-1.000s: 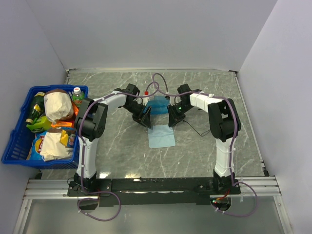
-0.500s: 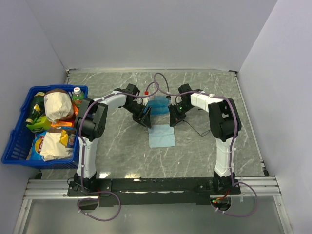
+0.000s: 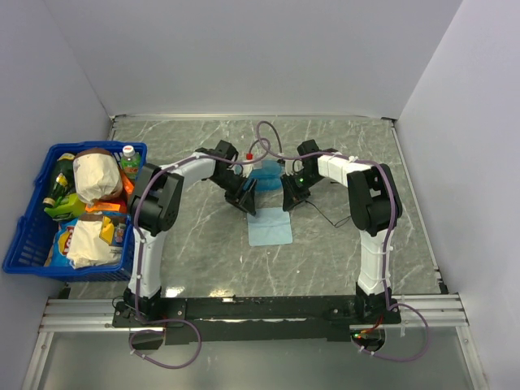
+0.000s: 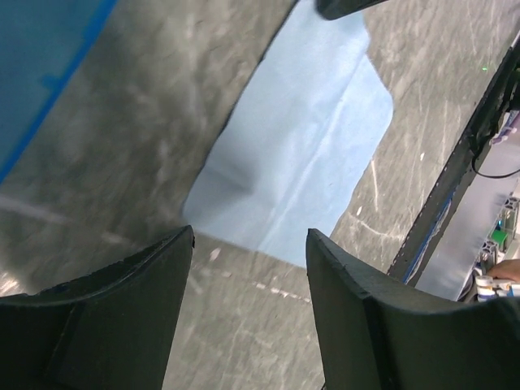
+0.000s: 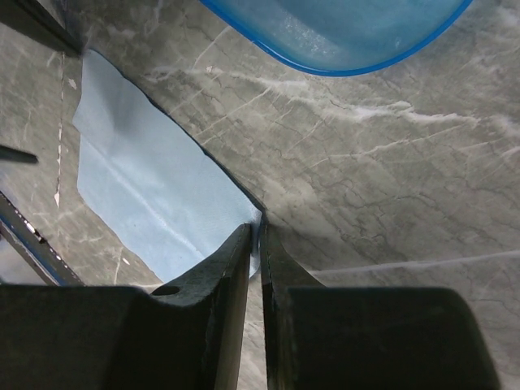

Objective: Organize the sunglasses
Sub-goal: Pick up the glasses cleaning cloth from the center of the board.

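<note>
Right gripper (image 5: 255, 231) pinches a corner of the light-blue cloth (image 5: 138, 187); left gripper (image 4: 250, 244) hangs spread above it; blue case (image 5: 341, 32) is cut off.

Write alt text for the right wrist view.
The right tool, its two dark fingers nearly together, pinches a corner of a light-blue cloth lying on a grey marbled table. The curved end of a translucent blue case shows at the top edge.
</note>
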`<control>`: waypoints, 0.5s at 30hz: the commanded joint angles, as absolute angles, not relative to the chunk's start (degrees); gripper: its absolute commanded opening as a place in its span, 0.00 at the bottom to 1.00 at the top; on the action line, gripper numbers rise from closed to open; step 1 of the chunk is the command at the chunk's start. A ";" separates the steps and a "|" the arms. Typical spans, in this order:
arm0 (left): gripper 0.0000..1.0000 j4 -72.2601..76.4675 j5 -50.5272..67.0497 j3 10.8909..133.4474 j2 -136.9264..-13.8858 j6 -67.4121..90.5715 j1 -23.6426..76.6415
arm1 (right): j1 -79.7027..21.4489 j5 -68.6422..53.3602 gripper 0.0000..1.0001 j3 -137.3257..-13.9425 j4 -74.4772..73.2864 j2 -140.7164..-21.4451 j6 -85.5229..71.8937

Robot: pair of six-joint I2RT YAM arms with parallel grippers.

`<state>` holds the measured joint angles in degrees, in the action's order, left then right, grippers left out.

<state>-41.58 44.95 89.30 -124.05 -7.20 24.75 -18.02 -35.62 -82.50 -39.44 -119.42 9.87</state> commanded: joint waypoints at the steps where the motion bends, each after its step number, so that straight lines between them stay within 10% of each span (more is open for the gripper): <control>1: 0.65 -41.92 41.48 89.91 -127.70 -8.09 27.24 | -17.67 -35.60 0.18 -84.02 -40.34 -121.38 10.11; 15: 0.49 -39.64 38.58 88.68 -127.62 -6.51 27.07 | -17.58 -35.95 0.18 -84.11 -40.43 -121.55 10.28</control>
